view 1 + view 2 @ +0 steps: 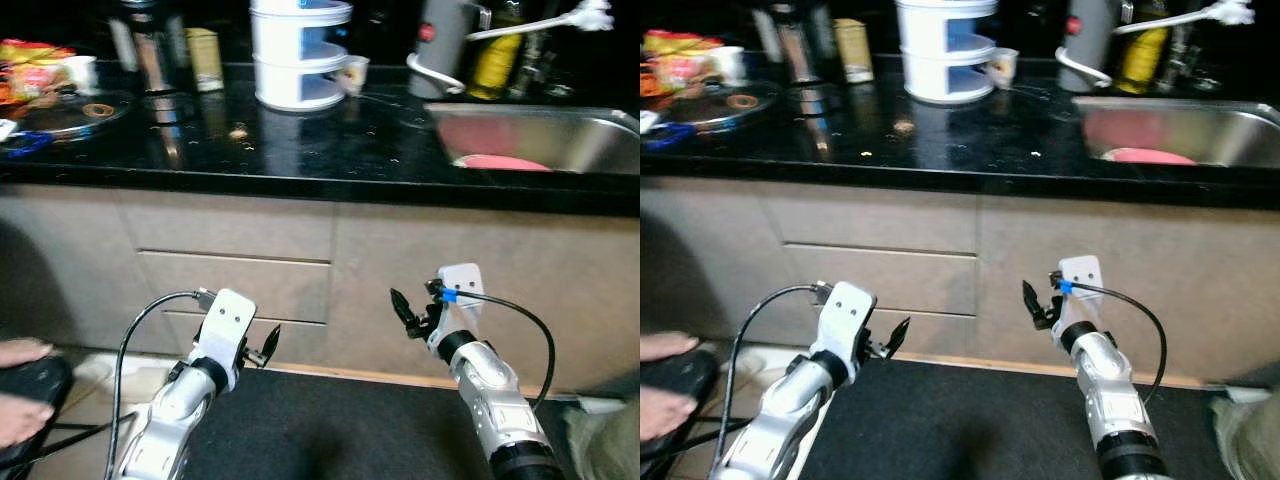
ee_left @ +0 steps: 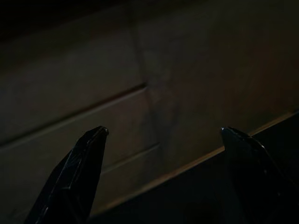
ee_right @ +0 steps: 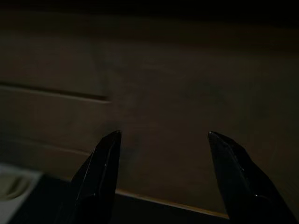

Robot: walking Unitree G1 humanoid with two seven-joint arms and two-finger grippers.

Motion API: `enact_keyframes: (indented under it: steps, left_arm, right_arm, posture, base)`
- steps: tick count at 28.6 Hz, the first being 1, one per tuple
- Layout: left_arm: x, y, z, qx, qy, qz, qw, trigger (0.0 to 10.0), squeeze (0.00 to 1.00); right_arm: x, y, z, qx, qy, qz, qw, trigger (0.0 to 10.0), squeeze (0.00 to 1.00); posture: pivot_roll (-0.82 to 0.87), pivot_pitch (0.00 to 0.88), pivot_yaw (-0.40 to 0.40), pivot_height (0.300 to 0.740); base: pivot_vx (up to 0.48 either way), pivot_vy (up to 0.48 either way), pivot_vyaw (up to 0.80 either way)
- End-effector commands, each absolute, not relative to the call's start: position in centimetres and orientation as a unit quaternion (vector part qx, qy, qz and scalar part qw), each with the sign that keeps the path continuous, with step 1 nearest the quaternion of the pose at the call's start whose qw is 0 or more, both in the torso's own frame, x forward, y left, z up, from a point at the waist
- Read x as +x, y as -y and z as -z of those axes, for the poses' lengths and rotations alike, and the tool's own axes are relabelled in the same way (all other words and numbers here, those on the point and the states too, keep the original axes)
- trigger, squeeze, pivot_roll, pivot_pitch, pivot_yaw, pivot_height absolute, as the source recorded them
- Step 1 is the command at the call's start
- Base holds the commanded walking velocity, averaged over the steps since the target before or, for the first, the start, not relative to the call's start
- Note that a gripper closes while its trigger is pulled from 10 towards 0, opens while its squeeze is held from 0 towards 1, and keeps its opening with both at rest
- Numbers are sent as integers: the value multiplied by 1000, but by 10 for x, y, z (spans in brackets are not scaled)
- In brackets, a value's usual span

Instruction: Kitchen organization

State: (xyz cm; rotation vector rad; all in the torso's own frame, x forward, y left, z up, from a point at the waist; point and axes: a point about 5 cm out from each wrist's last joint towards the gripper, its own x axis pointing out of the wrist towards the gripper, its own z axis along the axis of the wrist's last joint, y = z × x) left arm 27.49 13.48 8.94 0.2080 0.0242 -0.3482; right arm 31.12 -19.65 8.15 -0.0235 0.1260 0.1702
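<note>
A black kitchen counter (image 1: 300,150) runs across in front of me. On it stand a white tiered container (image 1: 300,55), a small cup (image 1: 352,72), a glass lid (image 1: 70,110) and a dark jar (image 1: 150,50). A steel sink (image 1: 560,135) at the right holds a pink dish (image 1: 505,162). Both my arms are held low in front of the beige cabinet fronts. My left gripper (image 1: 268,345) is open and holds nothing, with drawer fronts ahead of its fingers (image 2: 88,168). My right gripper (image 1: 405,312) is open too, facing the cabinet (image 3: 187,93).
Snack packets (image 1: 30,65) lie at the counter's far left. A grey jug (image 1: 445,45) and a yellow bottle (image 1: 497,60) stand behind the sink. A person's bare feet are by a black object (image 1: 30,390) at the lower left. A dark mat (image 1: 330,425) covers the floor.
</note>
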Motion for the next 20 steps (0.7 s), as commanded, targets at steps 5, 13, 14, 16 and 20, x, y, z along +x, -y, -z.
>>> enact_keyframes:
  steps: [5,13,14,16,20]
  left_arm:
    - [276,-135,-83,133,-10,175,976,10000,0]
    - [279,-135,-82,144,-7,166,976,10000,0]
    - [279,-135,-82,145,-7,165,976,10000,0]
    - [279,-135,-82,145,-7,165,975,10000,0]
    - [280,-134,-80,147,-7,164,976,10000,0]
  right_arm:
    - [313,191,-82,-6,-53,-85,995,10000,0]
    - [315,187,-83,-5,-45,-96,994,10000,0]
    - [315,187,-83,-4,-46,-98,994,10000,0]
    - [315,187,-83,-3,-47,-99,994,10000,0]
    - [316,186,-82,-5,-48,-104,993,10000,0]
  posture:
    - [48,0,-34,740]
    - [47,0,-34,740]
    - [48,0,-34,740]
    - [49,0,-36,740]
    - [47,0,-38,740]
  base:
    - [0,0,-640]
    - [0,0,0]
    - [0,0,0]
    - [0,0,0]
    - [0,-411,0]
